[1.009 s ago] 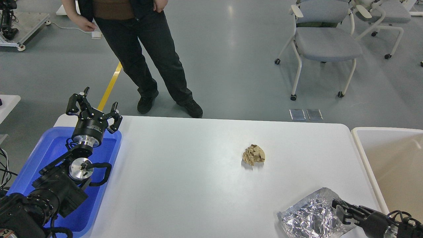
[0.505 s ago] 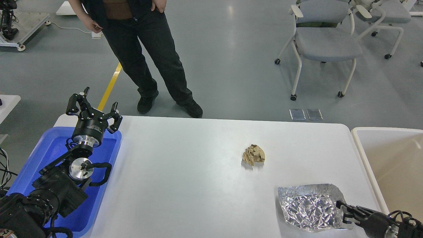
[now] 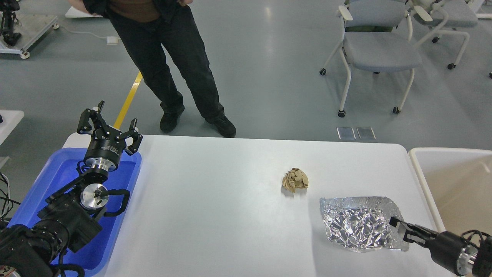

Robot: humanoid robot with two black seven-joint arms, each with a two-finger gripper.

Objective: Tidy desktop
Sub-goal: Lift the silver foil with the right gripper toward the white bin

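The white desktop holds a crumpled brown paper ball right of centre. A crinkled silver foil sheet is at the front right, and I cannot tell whether it touches the desktop. My right gripper comes in from the lower right and is shut on the foil's right edge. My left gripper is open and empty, pointing level forward above the far end of the blue tray.
A cream-rimmed beige bin stands off the desktop's right edge. A person in dark trousers stands just beyond the far edge. Grey wheeled chairs stand on the floor at the back right.
My right gripper has moved forward and up with the foil, which has shifted away from the front edge and spread flatter. The person has shifted slightly. The left arm has not moved.
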